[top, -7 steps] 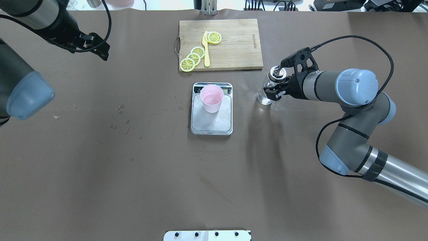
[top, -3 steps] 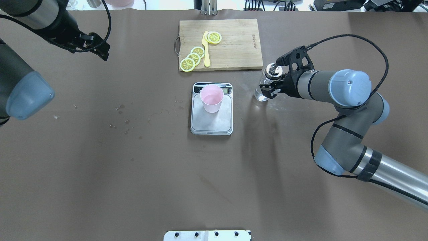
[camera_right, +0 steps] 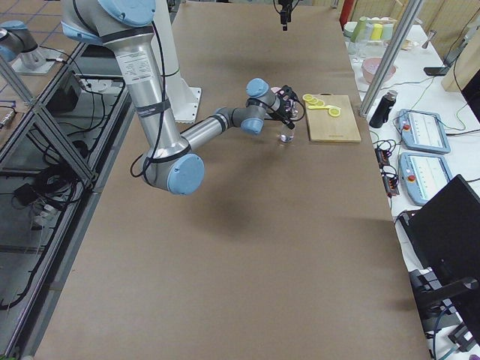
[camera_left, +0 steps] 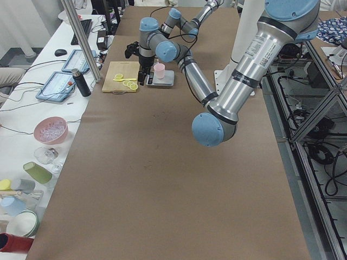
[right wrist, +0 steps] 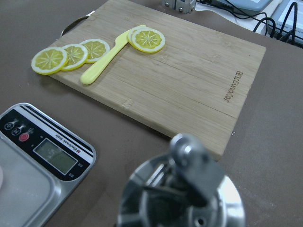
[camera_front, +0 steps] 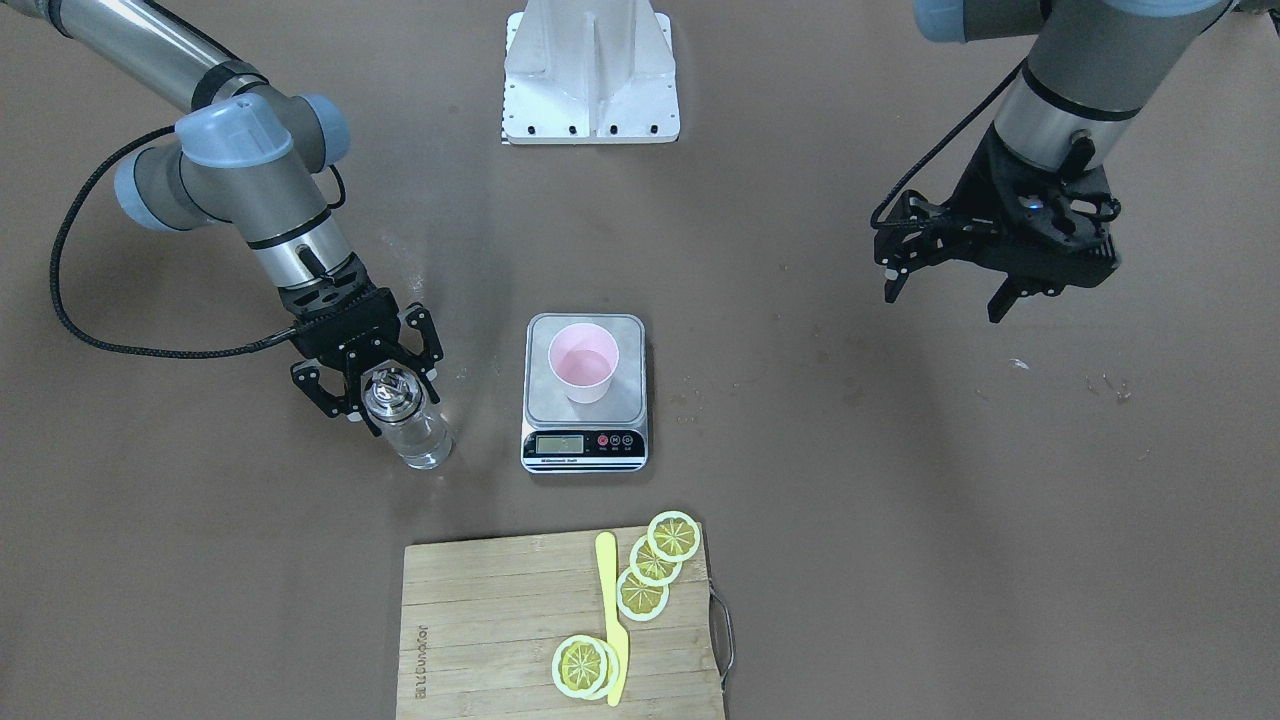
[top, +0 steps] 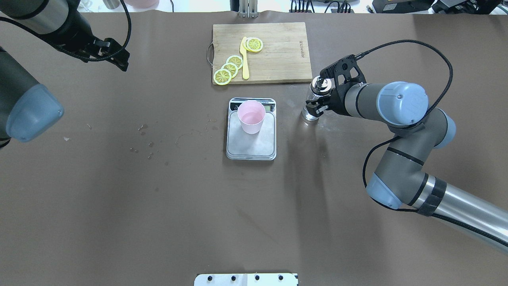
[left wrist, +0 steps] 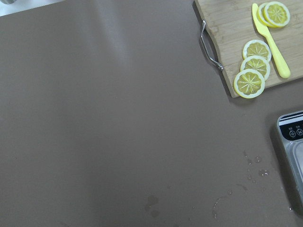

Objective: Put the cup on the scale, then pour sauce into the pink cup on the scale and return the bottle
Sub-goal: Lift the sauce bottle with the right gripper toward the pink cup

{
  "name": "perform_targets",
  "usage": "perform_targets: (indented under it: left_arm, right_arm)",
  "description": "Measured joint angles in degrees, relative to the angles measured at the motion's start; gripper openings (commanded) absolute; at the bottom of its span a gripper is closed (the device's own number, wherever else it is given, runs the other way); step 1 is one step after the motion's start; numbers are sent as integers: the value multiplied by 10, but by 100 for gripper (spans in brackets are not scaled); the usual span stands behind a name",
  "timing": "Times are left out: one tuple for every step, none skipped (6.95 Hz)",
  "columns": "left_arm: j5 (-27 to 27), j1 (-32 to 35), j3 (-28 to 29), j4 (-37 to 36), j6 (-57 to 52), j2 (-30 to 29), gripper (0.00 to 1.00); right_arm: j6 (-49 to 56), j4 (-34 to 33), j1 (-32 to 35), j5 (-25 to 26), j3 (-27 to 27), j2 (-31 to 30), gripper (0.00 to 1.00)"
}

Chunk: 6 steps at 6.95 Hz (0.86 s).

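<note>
The pink cup (top: 251, 116) stands upright on the scale (top: 251, 149), whose display strip (camera_front: 583, 443) faces away from the robot. My right gripper (top: 322, 94) is shut on the clear glass bottle (top: 310, 112) just under its metal spout cap (camera_front: 390, 388), to the right of the scale. The bottle (camera_front: 418, 437) is upright; I cannot tell whether its base touches the table. The sauce inside is too clear to make out. In the right wrist view the cap (right wrist: 187, 198) fills the bottom edge. My left gripper (camera_front: 945, 298) hangs open and empty, high over the far left of the table.
A wooden cutting board (top: 278, 59) with several lemon slices (top: 228, 70) and a yellow knife (top: 245, 59) lies just behind the scale. Water drops (top: 147, 143) dot the table left of the scale. A white mount plate (camera_front: 590, 70) sits at the robot's base.
My right gripper has carried the bottle leftward and a little toward the cutting board, closer to the scale. The cup, scale and left arm have stayed put.
</note>
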<state>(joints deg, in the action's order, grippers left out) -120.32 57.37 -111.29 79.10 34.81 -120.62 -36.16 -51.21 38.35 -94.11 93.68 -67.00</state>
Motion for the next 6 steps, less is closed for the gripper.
perform_targets:
  left_arm:
    - [0,0,0,0,0,0,97]
    - [0,0,0,0,0,0,97]
    - [0,0,1,0,0,0,97]
    - [0,1,0,0,0,1,97]
    - [0,1,-2,0,0,3,97]
    - [-1,4,-7,1,-1,10,97]
  right_arm:
    - [7,-60,0,-1,24,9,0]
    - [19,-122,0,-1,55,15,0]
    - [30,-182,0,-1,84,22,0]
    - [38,-229,0,-1,104,30,0]
    - [41,-266,1,1,114,39,0]
    - [44,-300,2,3,119,49,0]
